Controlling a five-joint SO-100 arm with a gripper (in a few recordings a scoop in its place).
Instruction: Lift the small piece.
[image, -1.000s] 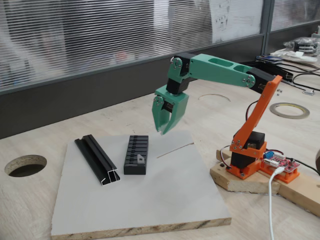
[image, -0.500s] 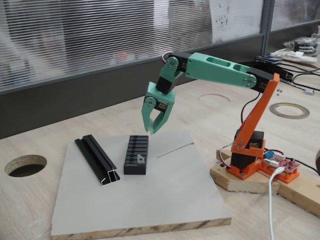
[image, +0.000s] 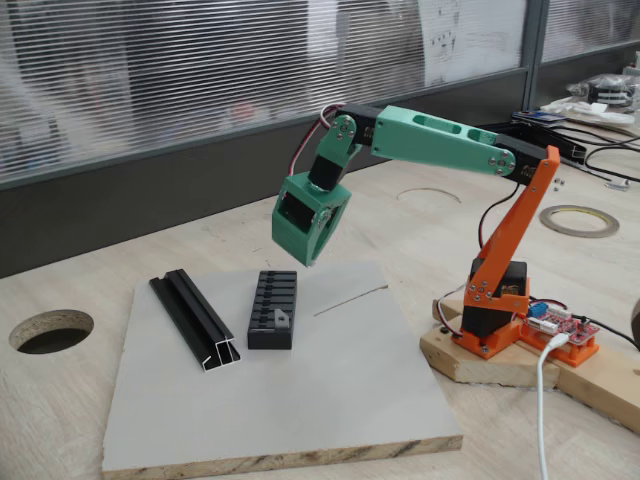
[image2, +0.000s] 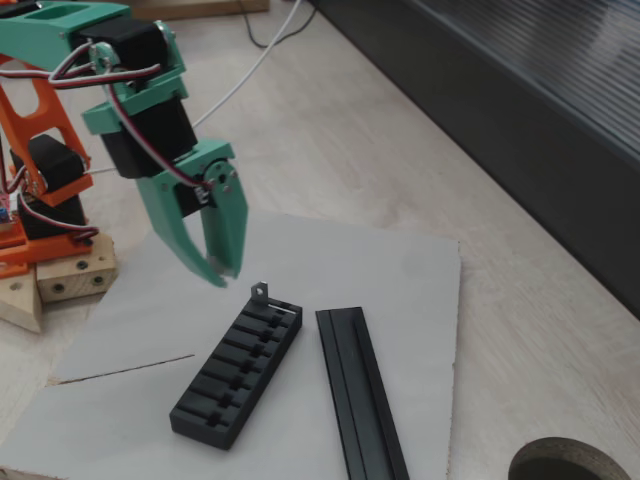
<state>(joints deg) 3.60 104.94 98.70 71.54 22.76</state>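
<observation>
While the tool (image2: 222, 268) hovers apart, small piece (image2: 261, 292) overhangs the block (image2: 238, 369).

A grey board (image: 300, 400) lay on the wooden table (image: 440, 230). On it, a ribbed black block (image: 273, 309) sat just right of a long black channel rail (image: 195, 320), apart from it. A round hole (image: 50, 330) opened in the table at far left, and a tape roll (image: 579, 220) lay at far right.
</observation>
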